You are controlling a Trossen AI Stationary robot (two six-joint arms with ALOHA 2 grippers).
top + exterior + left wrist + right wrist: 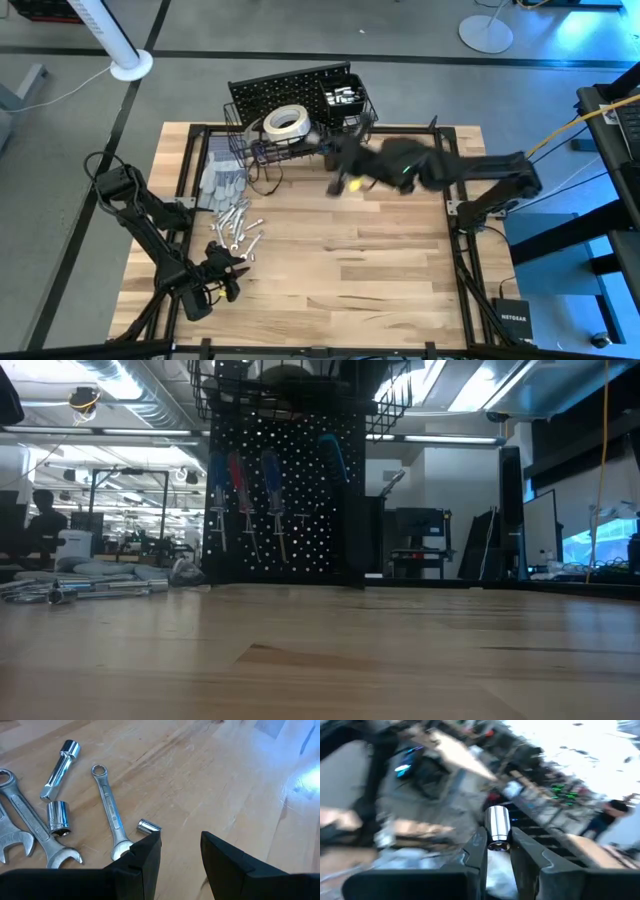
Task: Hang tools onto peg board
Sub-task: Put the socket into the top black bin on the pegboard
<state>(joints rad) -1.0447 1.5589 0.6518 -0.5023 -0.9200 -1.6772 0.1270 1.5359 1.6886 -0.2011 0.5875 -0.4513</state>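
Observation:
The black peg board [290, 85] stands at the table's far edge; red- and blue-handled screwdrivers [242, 485] hang on its front. A white tape roll [285, 121] lies in its wire basket [262, 148]. Silver wrenches and sockets [235, 230] lie on the wood at the left. My left gripper [181, 845] hovers open just beside them, nothing between its fingers. My right gripper [498, 847] is raised in front of the basket, shut on a shiny silver socket [497, 825]. It shows blurred in the high view [345, 165]. My right gripper pinches the socket's lower end [498, 841] between its two fingers, at their free ends. The socket sticks out past the fingertips, lifted clear of the table. In the high view the gripper comes from the table's right, pointing toward the peg board's basket.
Grey gloves [222, 180] lie between the basket and the wrenches. A combination wrench [110, 815], a short socket [59, 817], a tiny socket [148, 826] and an extension bar [60, 767] lie close to my left fingers. Bare wood [360, 270] spreads over the table's middle and near right.

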